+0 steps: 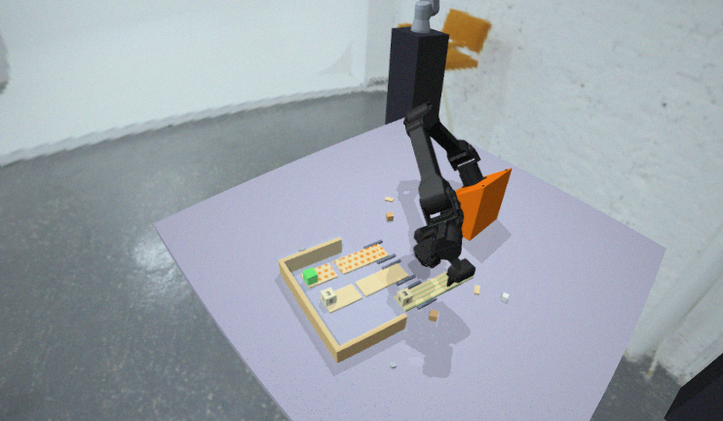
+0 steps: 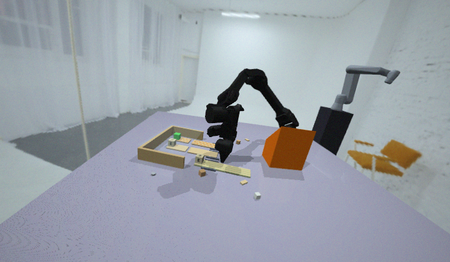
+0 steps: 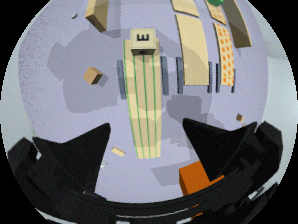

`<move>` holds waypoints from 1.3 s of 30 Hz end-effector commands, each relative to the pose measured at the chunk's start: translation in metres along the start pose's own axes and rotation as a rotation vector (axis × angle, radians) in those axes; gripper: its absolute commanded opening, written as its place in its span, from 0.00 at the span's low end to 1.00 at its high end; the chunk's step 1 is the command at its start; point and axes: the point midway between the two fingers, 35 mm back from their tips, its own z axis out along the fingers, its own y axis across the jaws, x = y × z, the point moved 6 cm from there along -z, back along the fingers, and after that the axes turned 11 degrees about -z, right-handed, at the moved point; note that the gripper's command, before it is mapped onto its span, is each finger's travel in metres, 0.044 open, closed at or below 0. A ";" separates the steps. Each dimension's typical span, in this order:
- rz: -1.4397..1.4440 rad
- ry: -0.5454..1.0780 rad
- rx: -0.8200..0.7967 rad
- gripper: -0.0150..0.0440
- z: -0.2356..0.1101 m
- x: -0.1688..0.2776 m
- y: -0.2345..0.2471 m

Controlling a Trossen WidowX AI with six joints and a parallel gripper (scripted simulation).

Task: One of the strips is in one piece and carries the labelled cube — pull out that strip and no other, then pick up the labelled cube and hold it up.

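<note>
A pale strip with green stripes [image 1: 437,287] [image 2: 228,169] [image 3: 144,112] lies in one piece, drawn fully out of the wooden fence's open side. A labelled cream cube [image 1: 404,297] [image 2: 199,159] [image 3: 143,39] stands on its far end. My gripper [image 1: 457,275] [image 2: 224,157] [image 3: 147,124] is open and empty, just above the strip's near end. A plain tan strip [image 1: 381,279] is split in two, and its inner piece carries a second labelled cube [image 1: 328,296]. An orange-dotted strip [image 1: 361,257] is also split, with a green cube [image 1: 309,276] [image 2: 177,135] on its inner piece.
A U-shaped wooden fence [image 1: 371,337] [image 2: 161,157] surrounds the split strips' far ends. A big orange block [image 1: 484,201] [image 2: 287,148] [image 3: 196,176] stands close behind the arm. Small loose cubes lie around, among them a brown one [image 1: 433,315] [image 2: 201,172] [image 3: 93,76] and a white one [image 1: 505,297] [image 2: 257,195].
</note>
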 end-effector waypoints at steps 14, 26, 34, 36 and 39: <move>-0.003 -0.005 0.005 1.00 -0.008 -0.057 -0.011; -0.002 -0.007 0.006 1.00 -0.013 -0.095 -0.019; -0.002 -0.007 0.006 0.78 -0.008 -0.101 -0.020; -0.002 -0.007 0.006 0.69 -0.005 -0.101 -0.020; -0.002 -0.007 0.006 0.68 0.000 -0.102 -0.020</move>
